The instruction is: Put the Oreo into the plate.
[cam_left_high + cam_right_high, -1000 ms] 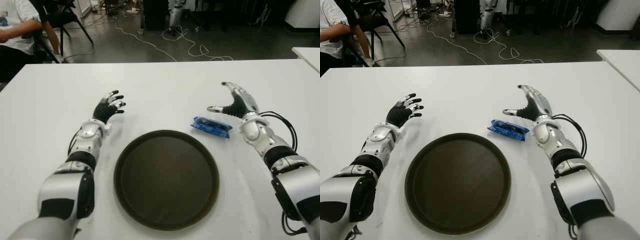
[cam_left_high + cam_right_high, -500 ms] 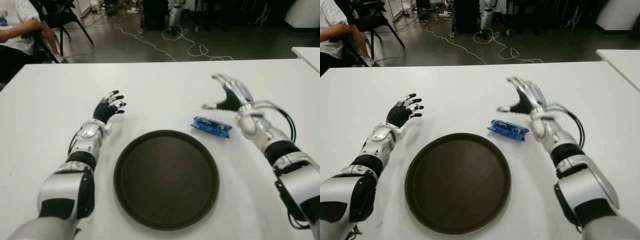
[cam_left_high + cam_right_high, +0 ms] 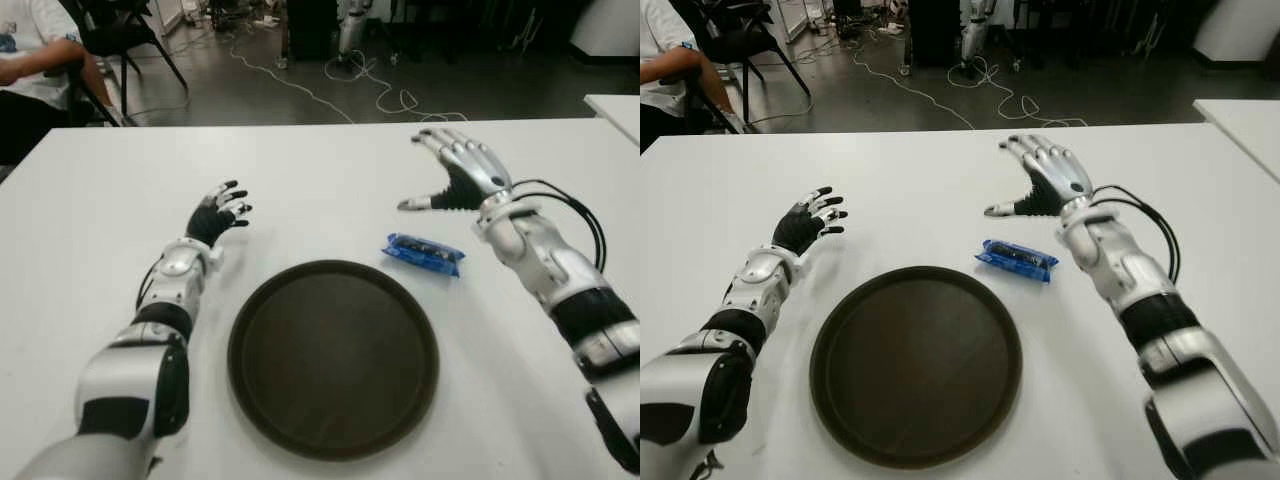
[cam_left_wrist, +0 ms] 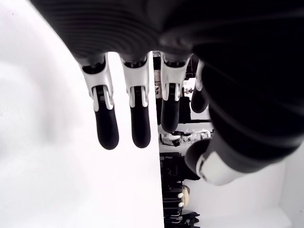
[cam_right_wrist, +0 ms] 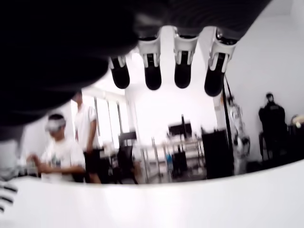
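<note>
Blue-wrapped, the Oreo lies on the white table, just beside the far right rim of the dark round plate and not in it. Beyond the packet, raised off the table, the right hand has its fingers spread apart and its thumb pointing toward the robot's left, holding nothing. Left of the plate, the left hand shows with its fingers loosely extended, empty.

The right hand, fingers spread, hovers beyond the Oreo beside the plate.
</note>
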You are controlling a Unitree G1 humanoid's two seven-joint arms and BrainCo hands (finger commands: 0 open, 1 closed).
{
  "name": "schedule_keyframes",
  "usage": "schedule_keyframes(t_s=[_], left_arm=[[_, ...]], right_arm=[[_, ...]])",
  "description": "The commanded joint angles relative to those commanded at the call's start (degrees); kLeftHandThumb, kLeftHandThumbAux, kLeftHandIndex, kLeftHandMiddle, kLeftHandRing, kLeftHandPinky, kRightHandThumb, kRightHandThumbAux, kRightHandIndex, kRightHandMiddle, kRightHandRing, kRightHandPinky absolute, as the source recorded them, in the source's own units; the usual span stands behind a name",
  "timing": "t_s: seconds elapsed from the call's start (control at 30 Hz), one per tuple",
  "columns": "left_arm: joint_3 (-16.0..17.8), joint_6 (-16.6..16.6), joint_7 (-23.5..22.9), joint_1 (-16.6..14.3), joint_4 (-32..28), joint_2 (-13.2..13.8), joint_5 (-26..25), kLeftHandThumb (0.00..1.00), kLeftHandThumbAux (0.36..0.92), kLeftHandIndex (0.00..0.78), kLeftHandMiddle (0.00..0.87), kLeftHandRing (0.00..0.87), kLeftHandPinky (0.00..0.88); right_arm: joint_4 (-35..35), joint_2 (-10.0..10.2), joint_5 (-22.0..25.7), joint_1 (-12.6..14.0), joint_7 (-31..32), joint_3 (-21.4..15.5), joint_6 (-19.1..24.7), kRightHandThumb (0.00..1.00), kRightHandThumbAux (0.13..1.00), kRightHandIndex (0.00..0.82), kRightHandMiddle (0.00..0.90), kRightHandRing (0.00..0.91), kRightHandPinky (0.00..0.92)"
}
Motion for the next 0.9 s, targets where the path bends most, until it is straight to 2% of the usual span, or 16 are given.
schedule_keyframes(t_s=[0.1,0.37,0.67,0.73,0.9], left_arm=[[0.0,-0.2,0.0,0.1,0.1,0.1,0.0,0.056,0.736,0.108,0.191,0.242,0.306],[0.0,-0.4,-0.1,0.2,0.0,0.2,0.1,0.048,0.725,0.109,0.191,0.238,0.301],[0.0,-0.3,-0.3,0.2,-0.1,0.3,0.0,0.056,0.733,0.110,0.191,0.242,0.314],[0.0,-0.3,-0.2,0.2,-0.1,0.3,0.0,0.067,0.736,0.114,0.196,0.246,0.320],[0.0,-0.2,0.0,0.2,-0.2,0.3,0.1,0.068,0.739,0.116,0.199,0.247,0.324]], right_arm=[[-6.9,-1.0,-0.8,1.6,5.9,-0.4,4.1,0.000,0.424,0.059,0.155,0.141,0.159],[-12.4,-2.6,-2.9,2.7,14.5,-0.4,9.9,0.000,0.400,0.045,0.135,0.121,0.104],[-17.3,-2.9,-3.8,3.9,19.8,-0.9,13.8,0.000,0.374,0.044,0.180,0.161,0.151],[-18.4,-3.0,-4.0,4.1,20.9,-1.0,14.5,0.000,0.379,0.055,0.214,0.200,0.199],[-20.8,-3.9,-4.6,4.6,24.1,-0.9,16.2,0.000,0.401,0.063,0.240,0.222,0.213]])
